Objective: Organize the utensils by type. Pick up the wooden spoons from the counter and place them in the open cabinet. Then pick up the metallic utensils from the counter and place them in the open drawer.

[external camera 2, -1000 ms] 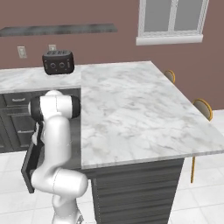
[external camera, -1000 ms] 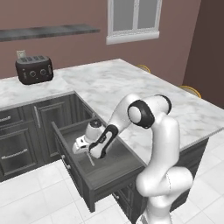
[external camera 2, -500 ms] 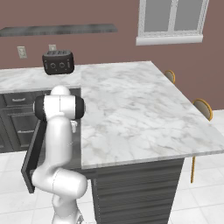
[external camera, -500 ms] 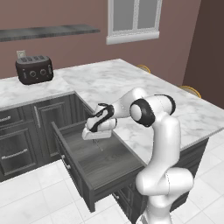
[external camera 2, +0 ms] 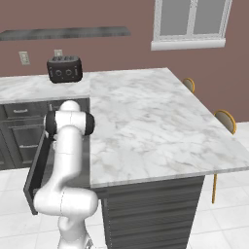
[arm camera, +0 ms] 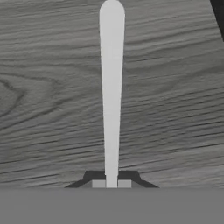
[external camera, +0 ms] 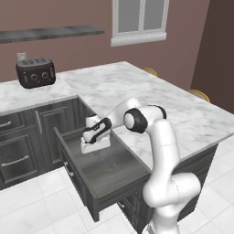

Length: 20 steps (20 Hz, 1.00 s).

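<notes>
My gripper (arm camera: 111,183) is shut on the thin silver handle of a metallic utensil (arm camera: 111,87). The handle runs straight away from the fingertips over the grey wood-grain floor of the open drawer (external camera: 107,171), and its working end is hidden. In the left base view the hand (external camera: 93,137) sits low inside the drawer near its back left corner. The right base view shows the drawer (external camera 2: 35,171) pulled out beside the arm. The white marble counter (external camera: 137,91) (external camera 2: 146,121) carries no utensils that I can see. The wooden spoons are out of view.
A black toaster (external camera: 35,73) (external camera 2: 64,69) stands at the counter's back left. Dark base cabinets (external camera: 18,146) flank the drawer on the left. Two chair backs (external camera: 199,95) (external camera 2: 226,120) rise beyond the counter's far edge. White tiled floor lies in front.
The hand moved from the middle of the drawer up toward its back, then came down low at the back left. It stays shut on the utensil.
</notes>
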Tool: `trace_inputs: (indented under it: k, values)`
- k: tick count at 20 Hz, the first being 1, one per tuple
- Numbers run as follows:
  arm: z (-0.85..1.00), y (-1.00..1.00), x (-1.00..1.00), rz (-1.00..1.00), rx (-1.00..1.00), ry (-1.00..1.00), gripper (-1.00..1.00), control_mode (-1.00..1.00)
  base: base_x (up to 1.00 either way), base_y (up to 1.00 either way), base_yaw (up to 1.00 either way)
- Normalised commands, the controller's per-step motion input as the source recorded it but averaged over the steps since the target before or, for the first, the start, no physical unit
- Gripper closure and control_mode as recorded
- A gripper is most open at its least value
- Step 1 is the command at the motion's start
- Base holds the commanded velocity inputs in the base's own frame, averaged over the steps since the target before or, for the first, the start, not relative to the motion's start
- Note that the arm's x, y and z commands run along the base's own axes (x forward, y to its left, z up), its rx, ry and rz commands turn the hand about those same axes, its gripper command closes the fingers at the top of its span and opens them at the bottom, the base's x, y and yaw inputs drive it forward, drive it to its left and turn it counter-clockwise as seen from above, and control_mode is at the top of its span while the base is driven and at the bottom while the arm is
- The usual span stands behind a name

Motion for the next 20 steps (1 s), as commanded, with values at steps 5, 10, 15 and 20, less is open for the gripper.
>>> trace_inputs:
  k: [5, 10, 15, 20]
  values:
    - [-0.57, 0.00, -0.29, 0.00, -0.06, -0.03, 1.00, -1.00, 0.00, 0.00, 0.00]
    - [-0.59, -0.18, -0.28, -0.01, 0.00, -0.05, 1.00, -1.00, 0.00, 0.00, 0.00]
    - [-0.35, 0.00, 0.00, -0.02, 0.00, 0.00, 1.00, -1.00, 0.00, 0.00, 0.00]
    - [-0.22, 0.00, 0.00, -0.01, 0.00, -0.03, -1.00, -1.00, 0.00, 0.00, 0.00]
